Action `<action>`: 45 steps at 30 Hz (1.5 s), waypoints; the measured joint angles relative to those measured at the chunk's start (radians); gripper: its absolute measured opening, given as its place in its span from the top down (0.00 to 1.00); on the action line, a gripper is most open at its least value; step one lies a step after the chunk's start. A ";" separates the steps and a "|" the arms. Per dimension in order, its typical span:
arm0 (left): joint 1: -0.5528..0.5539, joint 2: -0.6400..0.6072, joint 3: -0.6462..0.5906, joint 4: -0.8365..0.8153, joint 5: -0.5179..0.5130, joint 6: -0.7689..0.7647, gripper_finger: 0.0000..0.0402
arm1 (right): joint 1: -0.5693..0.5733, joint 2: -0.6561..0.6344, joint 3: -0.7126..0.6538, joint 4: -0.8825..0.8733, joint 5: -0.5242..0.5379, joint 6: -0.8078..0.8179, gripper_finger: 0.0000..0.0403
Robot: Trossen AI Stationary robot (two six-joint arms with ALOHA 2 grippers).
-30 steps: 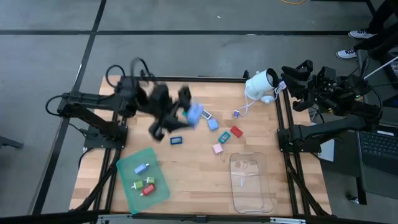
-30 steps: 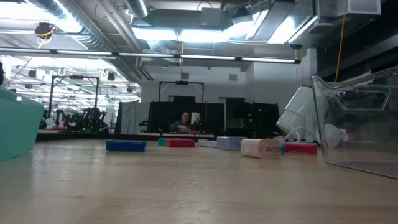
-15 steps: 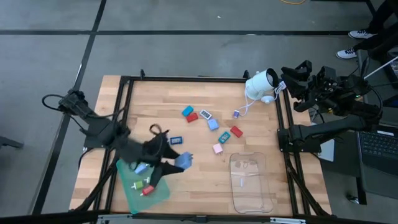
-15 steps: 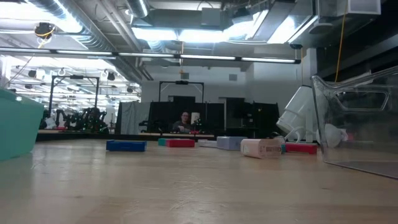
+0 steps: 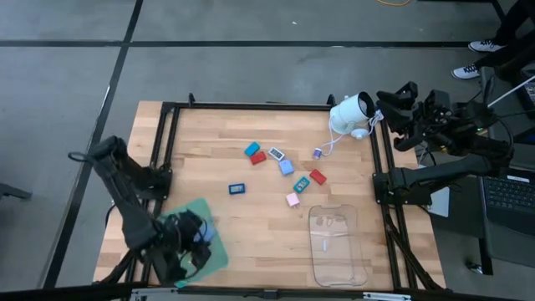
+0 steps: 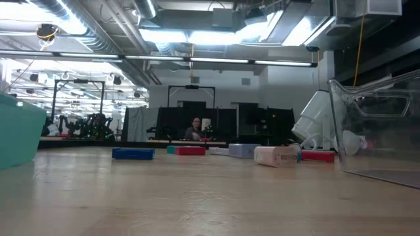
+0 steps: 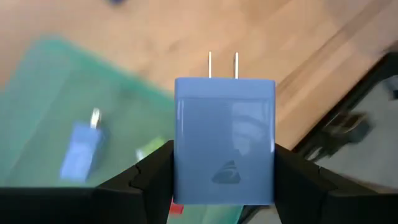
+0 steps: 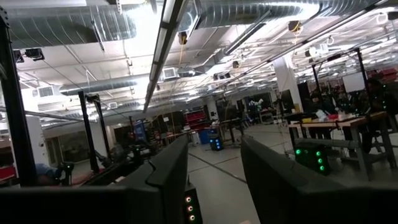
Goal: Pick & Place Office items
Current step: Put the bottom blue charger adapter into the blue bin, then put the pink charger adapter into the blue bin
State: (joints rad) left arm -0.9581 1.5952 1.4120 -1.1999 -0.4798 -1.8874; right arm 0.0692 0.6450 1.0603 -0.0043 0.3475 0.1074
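Note:
My left gripper (image 5: 192,244) hovers over the green tray (image 5: 213,255) at the table's near left corner, shut on a light-blue plug charger (image 7: 224,140) whose two prongs (image 7: 222,65) point away from the wrist. A blue plug piece (image 7: 81,149) lies in the tray below. Several small office items lie mid-table: blue (image 5: 237,189), blue (image 5: 252,149), red (image 5: 318,176), pink (image 5: 292,200), teal (image 5: 302,185), light blue (image 5: 287,166). My right gripper (image 5: 399,104) waits open off the table's far right corner. My left gripper pinches the light-blue charger by its two opposite side faces (image 7: 180,162), one finger (image 7: 146,180) on each side. The fingers come from above, slanting down. The charger is lifted clear above the green tray, prongs forward.
A clear tray (image 5: 337,245) sits at the near right. A white rounded device with a cord (image 5: 351,114) stands at the far right. In the low view the green tray's wall (image 6: 16,134) and the clear tray (image 6: 380,131) flank the row of items.
My left gripper has swept from the table's far middle toward the near left corner, carrying the light-blue charger, and now hangs over the green tray. The items on the table have stayed put.

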 joint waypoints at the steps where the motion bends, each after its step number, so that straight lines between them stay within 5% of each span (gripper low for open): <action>1: -0.015 0.022 0.000 0.006 0.016 -0.023 0.48 | 0.000 0.001 0.000 -0.003 0.000 0.006 0.61; 8: -0.080 0.138 0.000 0.077 0.159 -0.160 0.48 | 0.000 0.012 0.000 -0.004 0.001 0.008 0.61; 19: -0.027 0.242 0.001 0.179 0.337 0.028 0.48 | 0.000 0.018 0.000 -0.004 0.003 0.018 0.61; 32: -0.001 0.282 0.001 0.206 0.324 0.068 0.48 | 0.000 0.039 0.000 -0.004 -0.001 0.030 0.61; 39: -0.001 0.282 0.001 0.204 0.322 0.052 0.20 | 0.000 0.039 0.000 -0.004 -0.025 0.031 0.61; 45: 0.013 0.238 0.001 0.190 0.274 0.023 0.20 | 0.000 0.037 0.000 0.003 -0.025 0.012 0.61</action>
State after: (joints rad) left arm -0.9455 1.8335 1.4128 -1.0104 -0.2059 -1.8649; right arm 0.0692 0.6823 1.0607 -0.0009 0.3229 0.1192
